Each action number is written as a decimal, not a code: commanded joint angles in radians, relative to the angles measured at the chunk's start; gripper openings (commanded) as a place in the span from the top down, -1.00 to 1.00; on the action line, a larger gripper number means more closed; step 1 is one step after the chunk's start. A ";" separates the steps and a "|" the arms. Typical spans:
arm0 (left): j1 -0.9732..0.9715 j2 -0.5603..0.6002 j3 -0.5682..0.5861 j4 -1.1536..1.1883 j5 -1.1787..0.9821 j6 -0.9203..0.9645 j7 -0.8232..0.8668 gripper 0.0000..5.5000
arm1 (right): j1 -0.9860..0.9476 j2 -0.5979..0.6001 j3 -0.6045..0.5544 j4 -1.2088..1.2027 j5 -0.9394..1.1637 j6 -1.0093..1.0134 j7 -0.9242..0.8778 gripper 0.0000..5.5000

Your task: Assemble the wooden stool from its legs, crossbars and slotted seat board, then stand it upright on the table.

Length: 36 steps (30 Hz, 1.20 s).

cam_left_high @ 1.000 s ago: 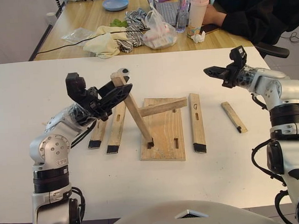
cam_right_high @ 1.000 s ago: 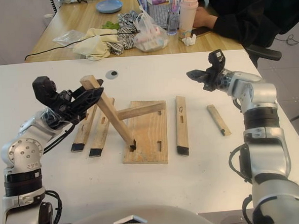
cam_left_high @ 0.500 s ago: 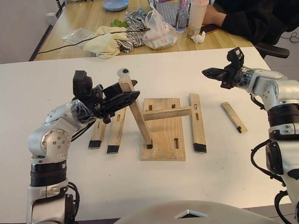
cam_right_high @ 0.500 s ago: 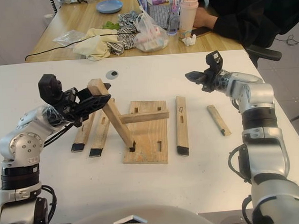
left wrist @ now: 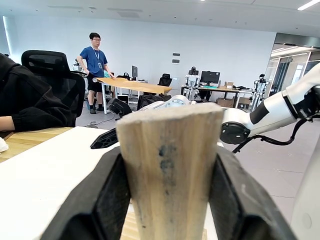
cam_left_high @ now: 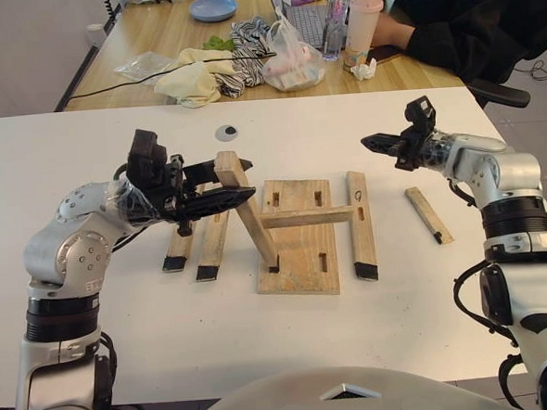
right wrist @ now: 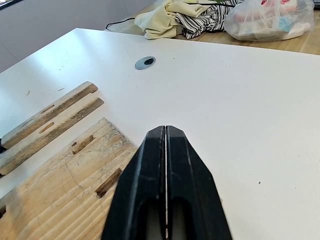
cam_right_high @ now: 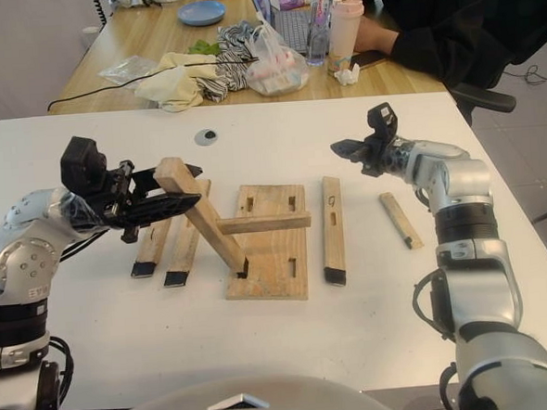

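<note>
left hand was clamped on the upper end of the held leg. wrist view showed both fingers pressed vs. opp. faces of the wood, no gap. held leg was tilted, top leaning to robot's left, foot in the near-left slot of the seat board. fully seated or not: couldn't tell. long crossbar stuck out from abt mid-length of the held leg toward the right, roughly level, above the board, w/ its free end over the board's right edge. seat board lay flat on the desk, slots up. two loose legs lay side by side just left of the board, partly under the left hand. a third loose leg lay just beside the board's right edge, parallel to it. short crossbar lay further right, apart from the rest. right hand was fully closed, fingers together w/ nothing btwn them, held above the desk behind the third loose leg.
</note>
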 commanded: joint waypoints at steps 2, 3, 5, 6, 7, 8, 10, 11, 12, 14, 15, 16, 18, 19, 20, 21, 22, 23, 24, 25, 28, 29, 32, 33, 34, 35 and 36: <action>0.012 0.035 -0.030 0.023 0.072 0.022 0.009 0.27 | 0.009 0.004 -0.006 -0.021 0.001 0.010 -0.002 1.00; 0.009 0.038 -0.027 0.026 0.071 0.022 0.007 0.27 | 0.010 0.004 -0.007 -0.022 0.002 0.011 -0.002 1.00; 0.005 0.041 -0.023 0.028 0.068 0.023 0.005 0.27 | 0.012 0.005 -0.007 -0.025 0.003 0.012 -0.002 1.00; 0.004 0.042 -0.022 0.028 0.067 0.023 0.004 0.27 | 0.014 0.005 -0.006 -0.028 0.004 0.013 -0.001 1.00; 0.003 0.043 -0.021 0.028 0.066 0.023 0.004 0.27 | 0.015 0.005 -0.006 -0.029 0.005 0.014 0.000 1.00; 0.002 0.044 -0.020 0.028 0.065 0.024 0.004 0.27 | 0.016 0.006 -0.005 -0.032 0.005 0.016 0.000 1.00; 0.002 0.046 -0.018 0.027 0.062 0.027 0.004 0.27 | 0.019 0.007 -0.005 -0.036 0.006 0.018 0.000 1.00; 0.003 0.047 -0.018 0.026 0.062 0.028 0.004 0.27 | 0.020 0.007 -0.004 -0.037 0.006 0.019 0.001 1.00; 0.003 0.049 -0.017 0.026 0.062 0.029 0.003 0.27 | 0.021 0.007 -0.002 -0.038 0.006 0.020 0.003 1.00; 0.003 0.052 -0.016 0.025 0.061 0.029 0.001 0.27 | 0.022 0.006 0.000 -0.039 0.005 0.023 0.006 1.00; 0.003 0.054 -0.016 0.025 0.060 0.030 0.001 0.27 | 0.023 0.006 0.000 -0.040 0.005 0.024 0.007 1.00; 0.003 0.055 -0.014 0.023 0.059 0.032 0.000 0.27 | 0.023 0.006 0.001 -0.042 0.005 0.026 0.008 1.00; 0.002 0.061 -0.008 0.017 0.050 0.041 -0.002 0.27 | 0.024 0.005 0.002 -0.044 0.005 0.030 0.013 1.00; 0.002 0.064 -0.005 0.012 0.045 0.047 -0.003 0.27 | 0.024 0.004 0.002 -0.045 0.004 0.032 0.014 1.00; 0.002 0.069 -0.003 0.007 0.042 0.052 -0.006 0.27 | 0.025 0.003 0.003 -0.045 0.003 0.033 0.016 1.00; 0.002 0.071 -0.003 0.004 0.040 0.055 -0.007 0.27 | 0.026 0.003 0.003 -0.045 0.002 0.033 0.017 1.00; 0.006 0.073 -0.005 0.000 0.042 0.055 -0.010 0.27 | 0.027 0.003 0.003 -0.046 0.002 0.034 0.018 1.00; 0.013 0.074 -0.010 -0.007 0.043 0.055 -0.013 0.27 | 0.028 0.003 0.004 -0.048 0.001 0.035 0.019 1.00; 0.024 0.074 -0.018 -0.020 0.047 0.052 -0.015 0.27 | 0.029 0.002 0.004 -0.049 0.001 0.037 0.020 1.00; 0.039 0.076 -0.026 -0.038 0.051 0.050 -0.016 0.27 | 0.028 0.001 0.004 -0.050 0.000 0.038 0.021 1.00; 0.093 0.090 -0.043 -0.096 0.073 0.040 -0.012 0.27 | 0.031 -0.003 0.004 -0.055 0.000 0.043 0.023 1.00; 0.110 0.095 -0.045 -0.114 0.079 0.037 -0.008 0.27 | 0.032 -0.004 0.004 -0.057 0.000 0.044 0.023 1.00; 0.164 0.110 -0.058 -0.152 0.113 0.015 0.011 0.27 | 0.037 -0.006 0.002 -0.061 0.000 0.048 0.022 1.00; 0.184 0.111 -0.062 -0.164 0.122 0.009 0.020 0.27 | 0.039 -0.006 0.001 -0.063 0.000 0.049 0.021 1.00; 0.198 0.112 -0.064 -0.172 0.126 0.004 0.027 0.27 | 0.040 -0.006 0.000 -0.064 0.001 0.050 0.020 1.00; 0.226 0.115 -0.069 -0.189 0.141 -0.007 0.041 0.27 | 0.042 -0.006 0.000 -0.065 0.001 0.051 0.018 1.00; 0.254 0.121 -0.080 -0.205 0.168 -0.022 0.058 0.27 | 0.045 -0.007 -0.002 -0.067 0.002 0.053 0.018 1.00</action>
